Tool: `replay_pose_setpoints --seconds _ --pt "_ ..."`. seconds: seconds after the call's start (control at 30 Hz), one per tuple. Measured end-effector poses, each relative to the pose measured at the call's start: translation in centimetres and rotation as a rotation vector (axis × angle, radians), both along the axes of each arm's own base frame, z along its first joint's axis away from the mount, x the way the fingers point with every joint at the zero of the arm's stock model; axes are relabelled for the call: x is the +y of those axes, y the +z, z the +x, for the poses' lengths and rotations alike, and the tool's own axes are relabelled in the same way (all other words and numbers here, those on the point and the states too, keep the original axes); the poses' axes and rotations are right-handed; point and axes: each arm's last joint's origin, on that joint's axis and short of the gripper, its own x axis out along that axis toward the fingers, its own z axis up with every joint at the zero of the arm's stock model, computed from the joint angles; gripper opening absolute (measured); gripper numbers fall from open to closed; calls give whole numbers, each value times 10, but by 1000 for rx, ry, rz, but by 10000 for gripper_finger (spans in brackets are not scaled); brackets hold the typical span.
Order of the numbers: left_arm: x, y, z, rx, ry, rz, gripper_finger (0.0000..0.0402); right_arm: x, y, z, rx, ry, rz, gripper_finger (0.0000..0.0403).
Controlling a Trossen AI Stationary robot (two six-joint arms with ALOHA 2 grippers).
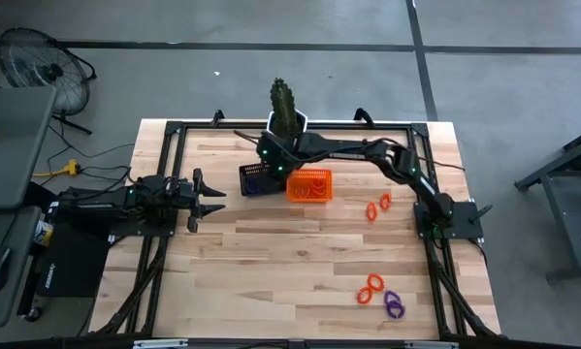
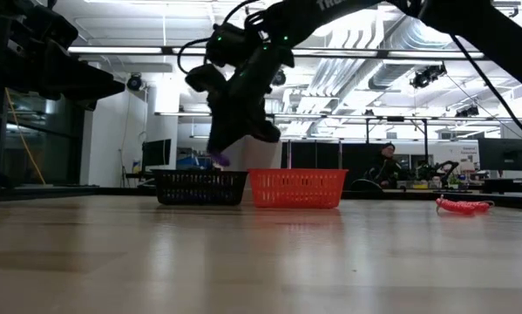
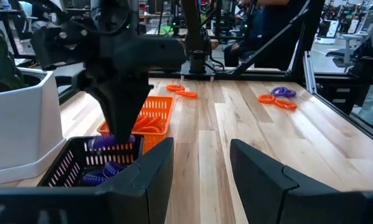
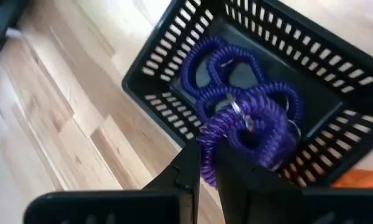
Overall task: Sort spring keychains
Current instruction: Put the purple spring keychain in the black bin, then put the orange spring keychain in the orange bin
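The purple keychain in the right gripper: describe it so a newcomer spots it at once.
Start at the white planter at the table's far edge; the black mesh basket sits just in front of it, beside the orange mesh basket. Above the black one, the right gripper pinches a purple coil, the only keychain off a surface.

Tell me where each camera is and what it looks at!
High view: above the table, looking straight down; shows both arms, left gripper open.
Low view: at tabletop height, looking across at the black basket and orange basket; the right arm reaches down.
Left wrist view: on the left arm, facing the baskets; its own fingers show.
Right wrist view: on the right arm, looking into the black basket; right gripper shut on a purple keychain.
Left wrist and low views share both baskets.
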Motion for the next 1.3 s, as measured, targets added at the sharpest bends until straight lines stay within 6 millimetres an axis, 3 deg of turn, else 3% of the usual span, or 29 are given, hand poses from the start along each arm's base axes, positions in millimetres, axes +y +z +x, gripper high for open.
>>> replay_pose_setpoints --seconds 0.6,0.9,1.17,1.3 --pt "0 0 0 0 0 0 156 -6 -8 -1 47 -256 -97 43" --pt "0 0 0 0 0 0 156 -3 -28 -2 38 -203 -45 78" --pt "0 0 0 -1 0 0 156 -3 -27 -2 29 -121 -58 124" --pt "0 0 0 0 0 0 156 2 -17 -4 9 -16 -84 137"
